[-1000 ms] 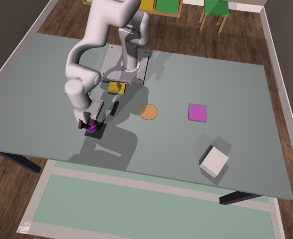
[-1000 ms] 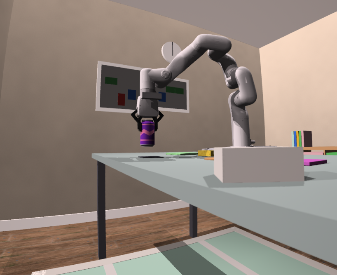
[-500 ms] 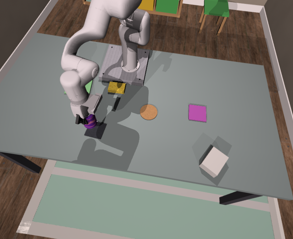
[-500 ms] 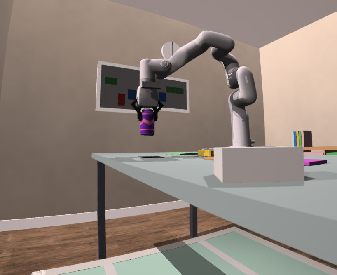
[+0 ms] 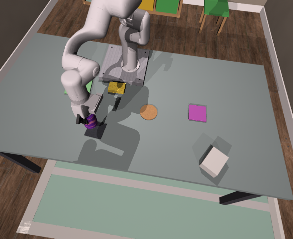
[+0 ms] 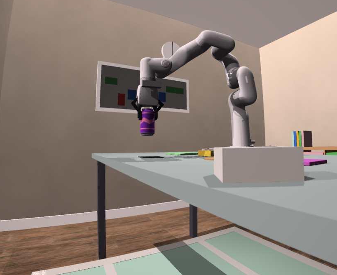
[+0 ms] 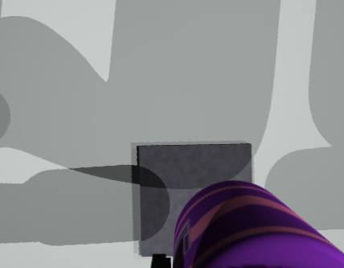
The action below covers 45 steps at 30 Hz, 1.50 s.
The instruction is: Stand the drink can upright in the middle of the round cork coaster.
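A white robot arm reaches out over a grey surface [image 5: 173, 90] and holds a purple drink can [image 6: 147, 122] with pink stripes upright in the air. Its black jaws are closed on the top of the can, one on each side. The can hangs well above the surface, over a dark square mat [image 5: 95, 131] that lies near the front edge, towards the left corner. The round cork coaster [image 5: 148, 111] lies flat near the middle of the surface, well apart from the can and bare. A pink square mat [image 5: 197, 113] lies further right. A pale box [image 5: 214, 160] sits near the front right corner. A yellow sponge [image 5: 116, 87] lies beside the arm's base plate [image 5: 143, 57]
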Available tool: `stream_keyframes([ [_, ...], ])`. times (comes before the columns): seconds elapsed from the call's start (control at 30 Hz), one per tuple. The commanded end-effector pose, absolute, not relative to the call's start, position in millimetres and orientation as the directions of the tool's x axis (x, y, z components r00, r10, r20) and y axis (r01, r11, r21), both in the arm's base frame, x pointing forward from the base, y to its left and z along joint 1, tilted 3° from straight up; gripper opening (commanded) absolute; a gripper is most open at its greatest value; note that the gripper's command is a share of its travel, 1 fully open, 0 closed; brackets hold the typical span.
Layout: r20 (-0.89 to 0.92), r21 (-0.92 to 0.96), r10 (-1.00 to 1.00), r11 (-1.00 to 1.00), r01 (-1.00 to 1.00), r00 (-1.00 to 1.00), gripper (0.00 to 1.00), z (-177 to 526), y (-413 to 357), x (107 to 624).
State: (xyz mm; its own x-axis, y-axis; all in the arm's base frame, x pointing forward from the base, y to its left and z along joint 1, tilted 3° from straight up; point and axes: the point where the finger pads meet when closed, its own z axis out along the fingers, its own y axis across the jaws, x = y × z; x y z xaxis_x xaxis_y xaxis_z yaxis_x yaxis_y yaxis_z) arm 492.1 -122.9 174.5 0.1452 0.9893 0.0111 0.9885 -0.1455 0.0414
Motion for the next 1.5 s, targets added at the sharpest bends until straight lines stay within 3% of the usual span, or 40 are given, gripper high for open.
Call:
stream_keyframes([
  [0.0, 0.011, 0.046, 0.989, -0.145, 0.988, 0.145, 0.00, 176.8, -119.3, 492.7],
  [0.97, 0.010, 0.044, 0.989, -0.145, 0.988, 0.145, 0.00, 182.3, -32.9, 470.8],
  [1.47, 0.010, 0.043, 0.989, -0.145, 0.988, 0.145, 0.00, 183.7, 45.1, 432.5],
])
